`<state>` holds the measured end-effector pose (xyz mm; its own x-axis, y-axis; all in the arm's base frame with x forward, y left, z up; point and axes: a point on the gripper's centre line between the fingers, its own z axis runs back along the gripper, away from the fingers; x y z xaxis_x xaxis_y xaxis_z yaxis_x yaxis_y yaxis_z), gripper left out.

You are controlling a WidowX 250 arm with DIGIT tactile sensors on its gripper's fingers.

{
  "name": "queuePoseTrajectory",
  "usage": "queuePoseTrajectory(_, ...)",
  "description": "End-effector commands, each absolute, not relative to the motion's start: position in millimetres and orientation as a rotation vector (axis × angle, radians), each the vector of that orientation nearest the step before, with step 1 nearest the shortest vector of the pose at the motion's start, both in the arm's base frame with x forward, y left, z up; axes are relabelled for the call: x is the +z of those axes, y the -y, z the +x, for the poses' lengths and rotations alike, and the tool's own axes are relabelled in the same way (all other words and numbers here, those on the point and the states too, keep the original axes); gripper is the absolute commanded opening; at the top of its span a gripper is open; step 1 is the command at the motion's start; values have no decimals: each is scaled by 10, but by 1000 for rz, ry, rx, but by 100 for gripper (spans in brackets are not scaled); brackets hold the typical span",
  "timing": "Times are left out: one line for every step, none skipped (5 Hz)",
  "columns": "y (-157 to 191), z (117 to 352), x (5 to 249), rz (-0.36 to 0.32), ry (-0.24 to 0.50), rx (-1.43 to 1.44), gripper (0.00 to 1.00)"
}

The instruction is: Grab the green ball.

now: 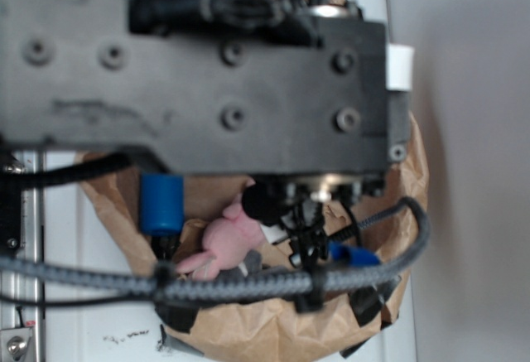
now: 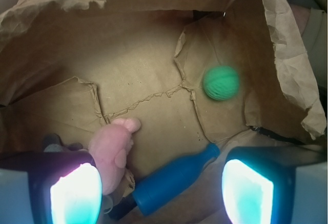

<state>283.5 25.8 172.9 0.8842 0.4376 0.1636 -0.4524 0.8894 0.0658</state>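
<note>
So I'm hanging over the brown paper bag (image 2: 128, 55), looking straight down into it. My gripper (image 2: 159, 188) is spread wide with nothing between the fingers (image 2: 77, 193), which glow at the bottom corners of the wrist view. The green ball (image 2: 221, 82) sits on the bag's creased floor, up and to the right, well apart from both fingers. Closer to me there's a blue bottle (image 2: 171, 180) lying on its side between the fingers, and a pink plush toy (image 2: 115, 149) just beside the left one. From the exterior camera my arm (image 1: 207, 72) blocks most of the bag, so no ball visible there.
</note>
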Motion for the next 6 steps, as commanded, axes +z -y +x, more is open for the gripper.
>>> queuePoseTrajectory(-377,2841,1982,93,220,471,100)
queuePoseTrajectory(-485,2764,1852,32,237,556,100)
queuePoseTrajectory(-569,2762,1632,63,228,754,100)
queuePoseTrajectory(-540,2776,1364,100,169,999,100)
queuePoseTrajectory(-671,2795,1133,202,200,1070,100)
queuePoseTrajectory(-930,2770,931,175,231,1050,100)
